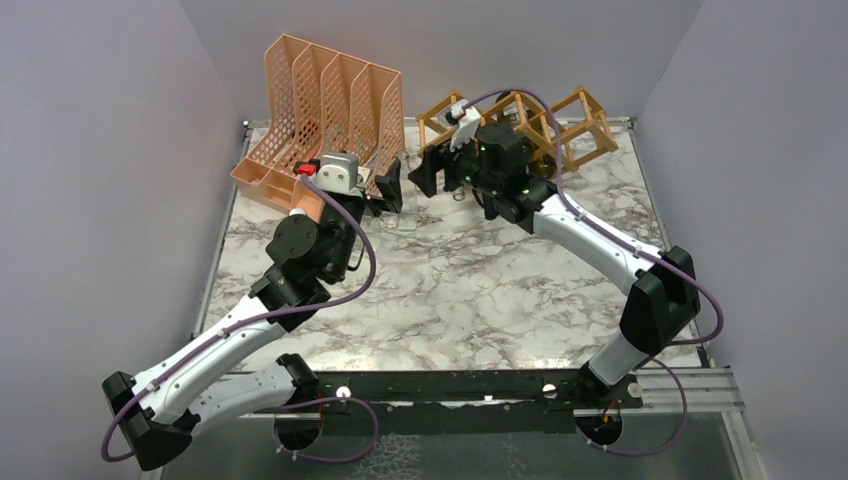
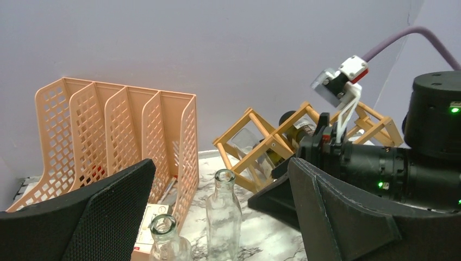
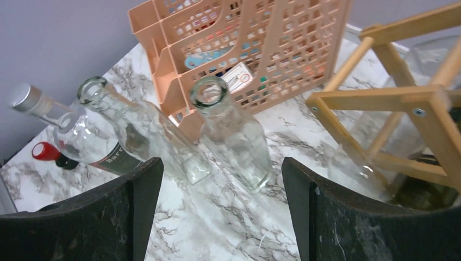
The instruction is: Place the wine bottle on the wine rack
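Right wrist view: black right gripper (image 3: 217, 174), spread, apparently lined up to grasp the clear glass wine bottle (image 3: 235, 138) upright on the marbled worktop (image 3: 223, 234) between peach mesh organizer (image 3: 255, 49), left, and tan lattice wine rack (image 3: 402, 98), right; left gripper (image 2: 220, 174) likewise spread.

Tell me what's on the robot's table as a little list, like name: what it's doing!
left gripper: open, empty
right gripper: open, empty
clear bottles: two, no caps, standing on the table between organizer and rack
capped bottle: silver cap, near them
rack: wooden, at the back, with a dark bottle in it
organizer: peach, back left
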`<state>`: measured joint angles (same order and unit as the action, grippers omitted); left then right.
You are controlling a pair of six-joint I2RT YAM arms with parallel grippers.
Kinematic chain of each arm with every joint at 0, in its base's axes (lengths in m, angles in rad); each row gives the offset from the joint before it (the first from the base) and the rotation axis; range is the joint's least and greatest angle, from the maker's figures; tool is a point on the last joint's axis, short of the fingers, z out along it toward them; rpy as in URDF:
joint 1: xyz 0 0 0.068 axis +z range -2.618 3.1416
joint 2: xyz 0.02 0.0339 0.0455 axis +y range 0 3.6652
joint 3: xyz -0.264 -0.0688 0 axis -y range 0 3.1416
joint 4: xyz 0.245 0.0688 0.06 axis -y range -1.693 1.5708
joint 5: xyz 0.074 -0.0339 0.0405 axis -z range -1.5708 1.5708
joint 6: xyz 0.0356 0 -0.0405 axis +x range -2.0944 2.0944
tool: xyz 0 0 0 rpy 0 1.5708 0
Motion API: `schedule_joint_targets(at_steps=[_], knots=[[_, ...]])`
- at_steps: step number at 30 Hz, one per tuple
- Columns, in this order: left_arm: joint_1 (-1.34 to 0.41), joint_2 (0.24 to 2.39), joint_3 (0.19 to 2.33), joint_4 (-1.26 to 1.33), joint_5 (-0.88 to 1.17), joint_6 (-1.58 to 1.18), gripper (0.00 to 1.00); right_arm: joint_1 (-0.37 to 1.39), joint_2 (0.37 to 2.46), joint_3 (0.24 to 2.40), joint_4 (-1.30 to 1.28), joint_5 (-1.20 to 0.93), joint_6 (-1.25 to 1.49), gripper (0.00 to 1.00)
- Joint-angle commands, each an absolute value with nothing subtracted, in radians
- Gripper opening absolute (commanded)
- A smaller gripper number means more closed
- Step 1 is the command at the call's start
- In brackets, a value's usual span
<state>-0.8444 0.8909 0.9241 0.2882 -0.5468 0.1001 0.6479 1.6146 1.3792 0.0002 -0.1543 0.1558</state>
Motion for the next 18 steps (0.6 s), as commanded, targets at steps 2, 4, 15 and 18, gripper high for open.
schedule_joint_targets(at_steps=[2,4,15,18], knots=[[-0.841,0.866,0.958,0.291,-0.586,0.086,0.99,0.697,1.689,1.464,-0.011,-0.174,0.082,0.82],[-0.841,0.864,0.958,0.291,-0.586,0.085,0.99,0.707,1.724,1.495,-0.008,-0.166,0.062,0.82],[-0.841,0.873,0.96,0.291,-0.587,0.098,0.99,0.726,1.868,1.595,0.065,-0.073,0.024,0.63],[-0.841,0.875,0.959,0.29,-0.586,0.098,0.99,0.73,1.879,1.587,0.101,-0.074,0.007,0.57]])
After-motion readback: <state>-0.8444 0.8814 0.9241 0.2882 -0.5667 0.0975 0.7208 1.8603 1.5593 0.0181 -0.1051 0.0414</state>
